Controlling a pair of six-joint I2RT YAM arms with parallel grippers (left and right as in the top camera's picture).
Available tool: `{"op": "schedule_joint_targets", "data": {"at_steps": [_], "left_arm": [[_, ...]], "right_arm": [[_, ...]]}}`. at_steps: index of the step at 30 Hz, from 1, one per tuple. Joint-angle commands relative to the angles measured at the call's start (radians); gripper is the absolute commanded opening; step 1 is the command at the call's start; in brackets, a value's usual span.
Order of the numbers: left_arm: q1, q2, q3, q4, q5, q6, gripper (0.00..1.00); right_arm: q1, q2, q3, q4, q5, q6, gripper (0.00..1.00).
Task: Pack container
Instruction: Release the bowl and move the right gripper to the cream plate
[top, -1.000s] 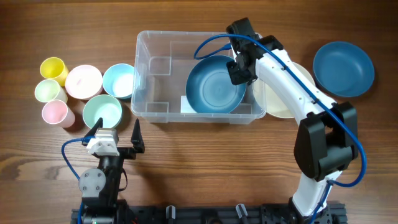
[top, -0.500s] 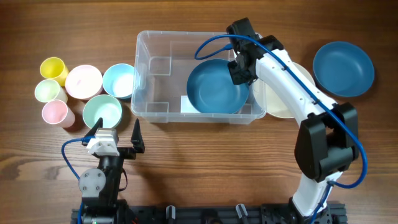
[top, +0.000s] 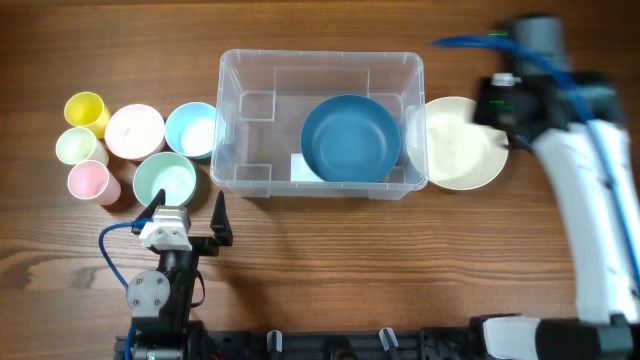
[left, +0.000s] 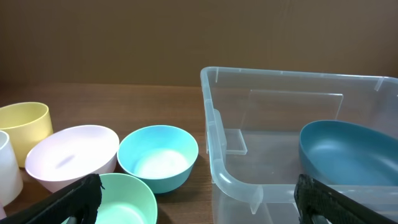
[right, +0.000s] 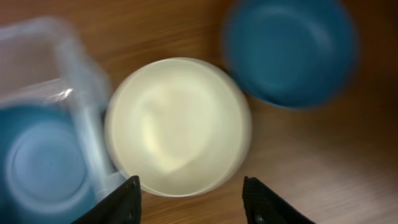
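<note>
The clear container (top: 229, 120) stands mid-table with a dark blue bowl (top: 350, 138) lying flat in its right half. My right gripper (top: 498, 108), blurred by motion, hangs to the right of the container, over the cream plate (top: 455, 145). In the right wrist view my right gripper (right: 189, 186) is open and holds nothing. Below it are the cream plate (right: 177, 124), the container wall (right: 81, 93) and a second dark blue bowl (right: 289, 50). My left gripper (top: 186, 212) rests open near the front edge. It (left: 199, 196) faces the container corner (left: 214, 137).
Left of the container sit a light blue bowl (top: 190, 130), a pink bowl (top: 134, 130), a mint bowl (top: 164, 180) and three small cups (top: 84, 145). My right arm (top: 590, 220) covers the table's right side in the overhead view.
My right gripper let go of the dark blue bowl inside the container, opened, and swung up and right to over the cream plate. The bowl settled flat. The left arm stayed still.
</note>
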Motion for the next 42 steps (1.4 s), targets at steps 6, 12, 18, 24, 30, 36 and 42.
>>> {"op": "schedule_joint_targets", "data": {"at_steps": [6,12,18,24,30,36,42], "left_arm": [[-0.002,-0.007,-0.009,0.003,0.012,0.016,1.0],[-0.002,-0.007,-0.009,0.003,0.012,0.016,1.0],[-0.002,-0.007,-0.009,0.003,0.012,0.016,1.0],[-0.002,-0.007,-0.009,0.003,0.012,0.016,1.0],[-0.002,-0.007,-0.009,0.003,0.012,0.016,1.0],[-0.002,-0.007,-0.009,0.003,0.012,0.016,1.0],[-0.002,-0.007,-0.009,0.003,0.012,0.016,1.0]], "right_arm": [[-0.327,0.006,-0.087,-0.023,-0.187,0.0,0.57],[-0.351,0.006,-0.334,0.151,-0.224,0.021,0.61],[-0.348,0.006,-0.53,0.365,-0.346,0.037,0.62],[-0.348,0.008,-0.656,0.515,-0.341,0.085,0.66],[-0.348,0.017,-0.769,0.669,-0.342,0.138,0.64],[-0.348,0.043,-0.779,0.712,-0.346,0.138,0.59],[-0.348,0.069,-0.779,0.742,-0.35,0.166,0.59]]}}
